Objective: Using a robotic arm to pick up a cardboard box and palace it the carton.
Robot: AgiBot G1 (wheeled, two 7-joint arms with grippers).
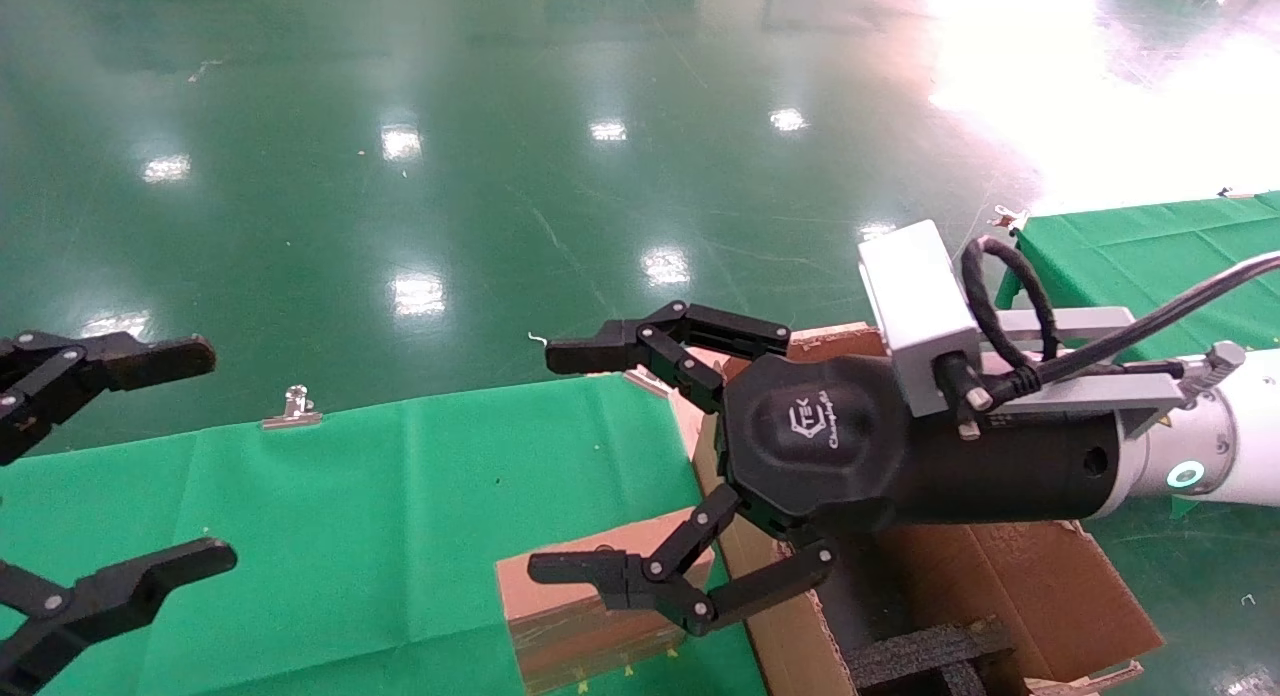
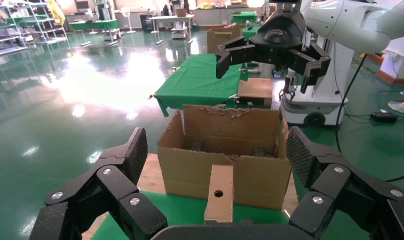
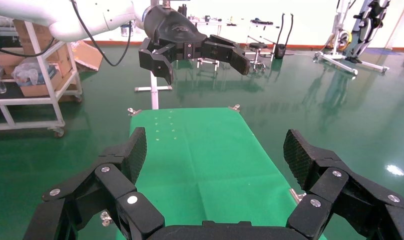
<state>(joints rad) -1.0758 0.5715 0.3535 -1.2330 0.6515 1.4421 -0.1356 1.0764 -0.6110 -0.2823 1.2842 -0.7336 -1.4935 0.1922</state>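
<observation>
A white logo with the partly legible letters "TEK" is printed on the black palm of the right gripper (image 1: pixel 600 466), which is carried by the robotic arm (image 1: pixel 1210 446) above the carton (image 1: pixel 1040 586) and is shown with its fingers spread wide and empty. The carton, with ragged upright flaps, is seen beside the green-clothed table (image 1: pixel 380 516); black foam inserts (image 1: pixel 930 656) are held inside it. The cardboard box (image 1: pixel 590 606) is set on the table edge just beside the carton wall, a round hole visible in one face from the left wrist view (image 2: pixel 219 193). The left gripper (image 1: pixel 130 456) is held over the table's far side from the carton, fingers apart, nothing grasped. A metal clip (image 1: pixel 291 408) is fixed at the cloth's edge.
</observation>
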